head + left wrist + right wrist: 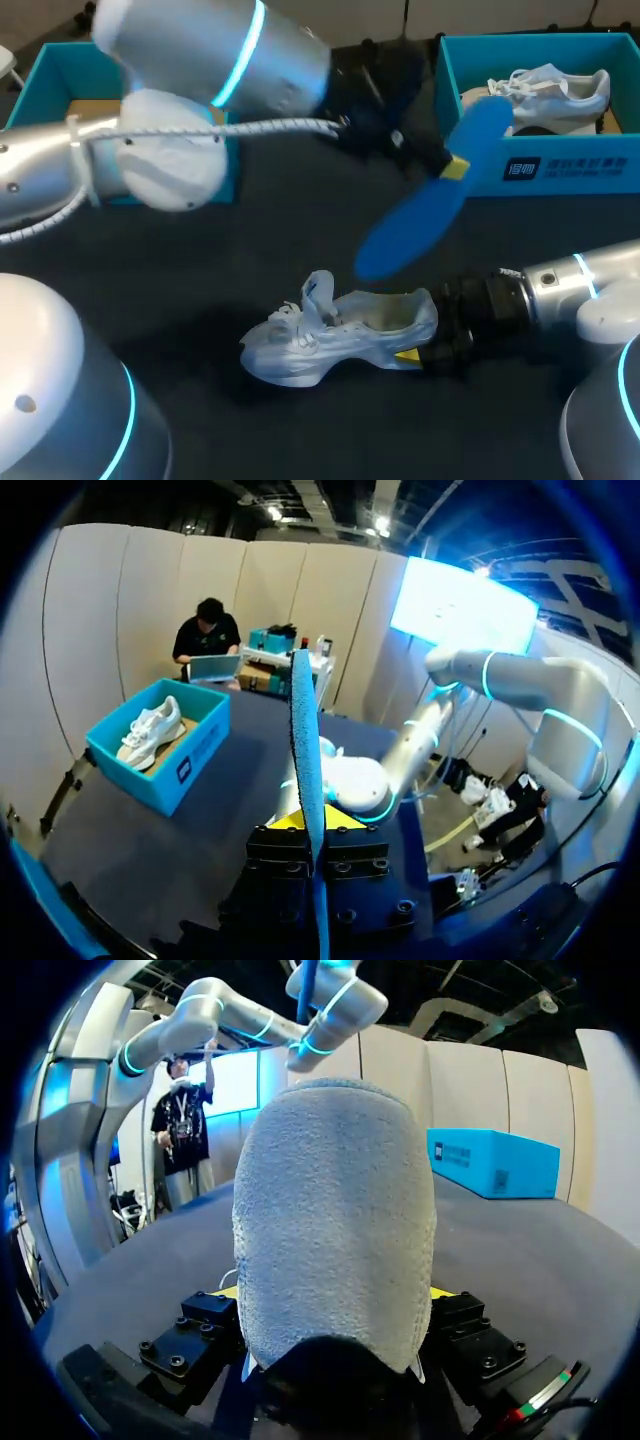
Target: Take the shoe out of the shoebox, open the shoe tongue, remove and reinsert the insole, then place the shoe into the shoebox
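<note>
Insole [420,215] clamped edgewise in left gripper [453,167], aloft. Right gripper [412,355] seemingly pinching shoe [320,340] heel. Lead toe-end into opening, shoe held steady.

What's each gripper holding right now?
Left gripper: closed on the blue insole.
Right gripper: closed on the white shoe, at its heel.

Your insole [428,200] is plain bright blue, and the sneaker [340,335] is white with white laces [288,320]. You have a teal shoebox [530,42] bearing a dark blue label [565,168] with white print, and the table [180,270] is black.
</note>
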Controlling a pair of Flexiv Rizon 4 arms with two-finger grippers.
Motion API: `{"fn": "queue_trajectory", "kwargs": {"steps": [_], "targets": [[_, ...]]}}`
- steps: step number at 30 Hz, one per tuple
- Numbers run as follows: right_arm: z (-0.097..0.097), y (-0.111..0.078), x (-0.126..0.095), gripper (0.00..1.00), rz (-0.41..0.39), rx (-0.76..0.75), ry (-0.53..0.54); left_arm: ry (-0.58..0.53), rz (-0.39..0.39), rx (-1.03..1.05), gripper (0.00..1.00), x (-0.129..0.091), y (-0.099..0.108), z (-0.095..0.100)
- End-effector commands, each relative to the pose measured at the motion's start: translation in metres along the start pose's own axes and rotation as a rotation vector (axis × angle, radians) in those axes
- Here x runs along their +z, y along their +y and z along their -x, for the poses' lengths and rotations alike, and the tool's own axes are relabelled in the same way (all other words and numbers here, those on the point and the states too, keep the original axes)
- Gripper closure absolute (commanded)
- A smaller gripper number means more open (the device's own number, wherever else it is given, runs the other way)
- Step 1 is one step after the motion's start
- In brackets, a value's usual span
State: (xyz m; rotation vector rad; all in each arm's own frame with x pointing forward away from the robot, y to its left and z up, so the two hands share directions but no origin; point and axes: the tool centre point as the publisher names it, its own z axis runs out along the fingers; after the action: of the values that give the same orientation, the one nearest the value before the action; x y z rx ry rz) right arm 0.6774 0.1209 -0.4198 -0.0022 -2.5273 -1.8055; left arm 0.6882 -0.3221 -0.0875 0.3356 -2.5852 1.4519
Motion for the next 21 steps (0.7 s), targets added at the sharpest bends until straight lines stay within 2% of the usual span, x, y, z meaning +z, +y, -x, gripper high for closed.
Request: {"fn": "queue_trajectory", "kwargs": {"steps": [1, 18, 21], "targets": [[-0.001, 0.001, 0.001, 1.0, -0.004, 0.0, 0.0, 0.074, -0.031, 0.034, 1.0, -0.049, -0.013, -0.013], [-0.001, 0.001, 0.001, 1.0, -0.004, 0.0, 0.0, 0.074, -0.031, 0.034, 1.0, -0.049, -0.013, -0.013], [-0.001, 0.001, 0.001, 1.0, -0.004, 0.0, 0.0, 0.106, -0.144, 0.01, 1.0, -0.069, -0.018, -0.017]]}}
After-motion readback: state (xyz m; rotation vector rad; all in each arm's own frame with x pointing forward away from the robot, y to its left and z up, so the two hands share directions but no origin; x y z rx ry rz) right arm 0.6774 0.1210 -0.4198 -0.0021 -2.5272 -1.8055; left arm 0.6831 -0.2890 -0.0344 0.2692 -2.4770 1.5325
